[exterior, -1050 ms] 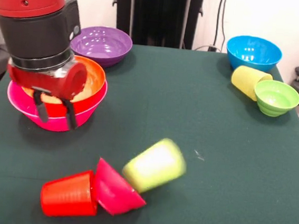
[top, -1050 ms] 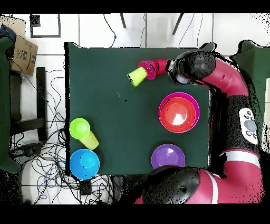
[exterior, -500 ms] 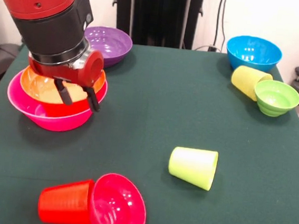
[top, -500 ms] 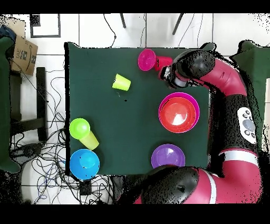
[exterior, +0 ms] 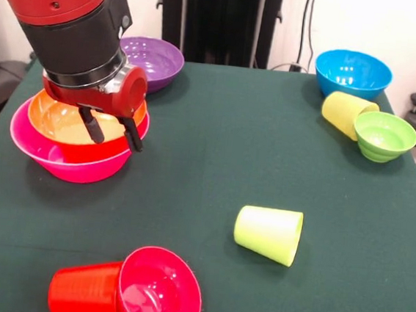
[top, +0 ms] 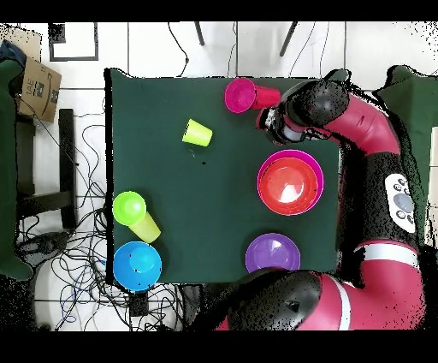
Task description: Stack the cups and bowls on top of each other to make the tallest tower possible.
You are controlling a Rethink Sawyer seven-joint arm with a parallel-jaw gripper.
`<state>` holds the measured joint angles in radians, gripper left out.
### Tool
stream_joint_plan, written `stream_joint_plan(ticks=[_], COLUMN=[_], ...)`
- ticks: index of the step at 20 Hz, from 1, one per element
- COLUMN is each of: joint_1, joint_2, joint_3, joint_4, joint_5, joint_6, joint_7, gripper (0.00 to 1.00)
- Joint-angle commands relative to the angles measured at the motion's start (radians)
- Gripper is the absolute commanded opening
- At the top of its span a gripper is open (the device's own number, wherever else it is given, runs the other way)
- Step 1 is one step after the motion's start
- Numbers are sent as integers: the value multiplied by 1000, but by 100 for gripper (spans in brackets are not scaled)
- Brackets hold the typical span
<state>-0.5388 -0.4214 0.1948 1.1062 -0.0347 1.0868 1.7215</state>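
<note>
You have three cups and six bowls on the green desk (exterior: 218,127). The claw (exterior: 112,129) hangs with its two fingers apart and empty, in front of the orange bowl (exterior: 60,121) nested in the pink bowl (exterior: 60,162), your only stack. The red cup (exterior: 80,292) and the magenta bowl (exterior: 160,290) lie touching on their sides, near the claw. The lime cup (exterior: 268,233) lies alone, tapered and glossy. The purple bowl (exterior: 147,60), blue bowl (exterior: 352,72), yellow cup (exterior: 345,110) and green bowl (exterior: 384,135) sit farther off
</note>
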Motion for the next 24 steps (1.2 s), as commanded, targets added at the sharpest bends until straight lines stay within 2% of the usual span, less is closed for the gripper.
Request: stream_joint_plan(ticks=[1,3,6,8,12,17,20,24], joint_1=[42,47,54,56,83,119,161,179], joint_2=[54,71,107,119,131,103,111,128], joint_3=[65,61,63,62,32,-16,-68,-88], joint_4=[35,25,16,16,-18,57,48,62], joint_5=[10,10,6,8,-2,-1,3,19], joint_6=[-12,-67,-207,-256,-294,-467,-512,-572], joint_7=[46,68,101,118,149,239,302,338], gripper=[100,100,100,100,100,100,100,100])
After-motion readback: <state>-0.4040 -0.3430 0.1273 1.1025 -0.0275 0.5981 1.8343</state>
